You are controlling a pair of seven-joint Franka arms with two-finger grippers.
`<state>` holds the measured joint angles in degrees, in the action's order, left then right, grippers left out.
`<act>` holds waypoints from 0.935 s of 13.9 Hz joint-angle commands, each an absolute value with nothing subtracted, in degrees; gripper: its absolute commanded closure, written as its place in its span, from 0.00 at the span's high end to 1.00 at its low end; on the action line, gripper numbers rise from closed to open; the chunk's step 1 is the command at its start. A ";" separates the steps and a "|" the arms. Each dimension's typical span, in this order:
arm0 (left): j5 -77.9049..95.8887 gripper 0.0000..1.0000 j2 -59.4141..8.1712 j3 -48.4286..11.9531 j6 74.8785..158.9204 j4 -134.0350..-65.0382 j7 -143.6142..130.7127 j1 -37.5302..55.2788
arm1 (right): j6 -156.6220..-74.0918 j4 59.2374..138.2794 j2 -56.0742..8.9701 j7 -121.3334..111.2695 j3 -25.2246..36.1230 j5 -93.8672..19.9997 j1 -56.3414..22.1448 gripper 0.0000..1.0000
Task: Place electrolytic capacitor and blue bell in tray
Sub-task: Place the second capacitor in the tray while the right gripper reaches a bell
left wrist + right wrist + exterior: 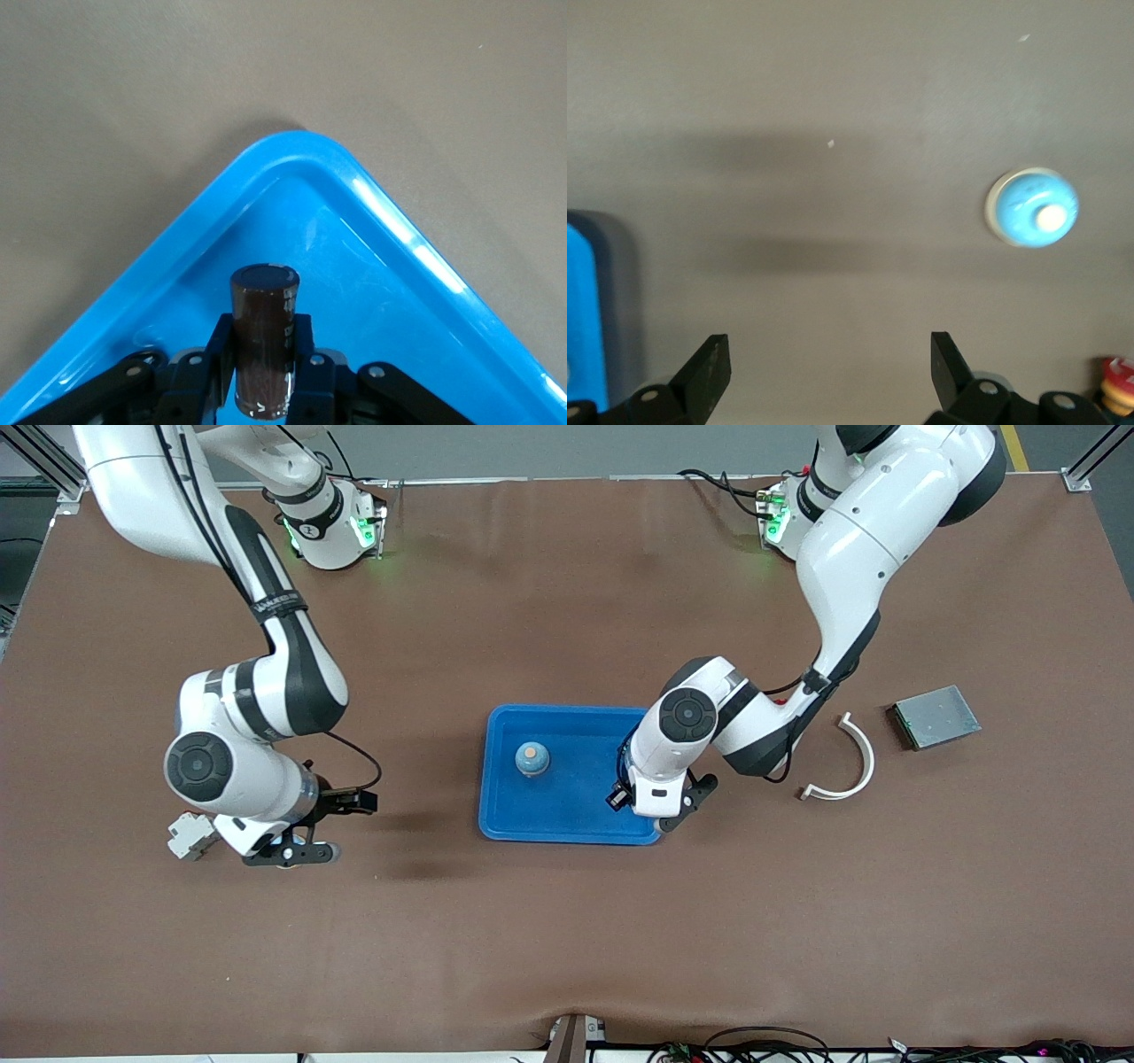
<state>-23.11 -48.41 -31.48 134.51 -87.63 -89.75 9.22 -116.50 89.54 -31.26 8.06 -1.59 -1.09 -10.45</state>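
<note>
The bright-blue tray (567,815) lies mid-table; its rounded corner fills the left wrist view (292,150). My left gripper (623,797) (263,354) is shut on the electrolytic capacitor (263,341), a dark brown cylinder, and holds it over the tray's corner toward the left arm's end. The blue bell (1032,207), a blue dome with a white rim and button, sits on the bare table in the right wrist view; the right arm hides it in the front view. My right gripper (291,855) (828,354) is open and empty over the table, beside the bell.
A small round blue-grey object with an orange top (532,758) stands in the tray. A white curved strip (846,766) and a flat grey metal box (935,716) lie toward the left arm's end. A white-grey block (190,834) lies by the right gripper. A red part (1121,372) shows nearby.
</note>
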 commanded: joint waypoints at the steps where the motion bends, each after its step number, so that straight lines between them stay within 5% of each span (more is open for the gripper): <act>1: -23.47 0.00 -50.01 -29.63 135.53 -86.04 -91.05 10.98 | -119.26 91.58 -30.41 3.27 -2.64 -0.18 -7.30 1.00; 3: -23.47 0.10 -50.10 -29.01 135.53 -86.04 -91.05 11.60 | -120.41 91.67 -30.59 1.24 -2.64 -0.18 -6.16 1.00; 4: -23.47 0.48 -50.18 -29.00 135.53 -86.04 -91.05 11.60 | -121.19 91.67 -30.76 -0.25 -2.64 -0.18 -5.63 1.00; 6: -23.38 1.00 -50.19 -29.00 135.53 -86.04 -91.05 11.51 | -122.86 92.11 -31.29 -2.80 -2.64 -0.18 -4.23 1.00; 13: -23.99 1.00 -43.43 -29.09 132.02 -85.26 -88.61 9.15 | -125.68 92.46 -32.25 -8.95 -2.72 -0.26 -1.58 1.00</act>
<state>-23.23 -47.29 -29.57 134.69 -84.88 -89.68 9.81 -124.46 92.20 -32.22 -7.06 -1.60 -1.05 -3.05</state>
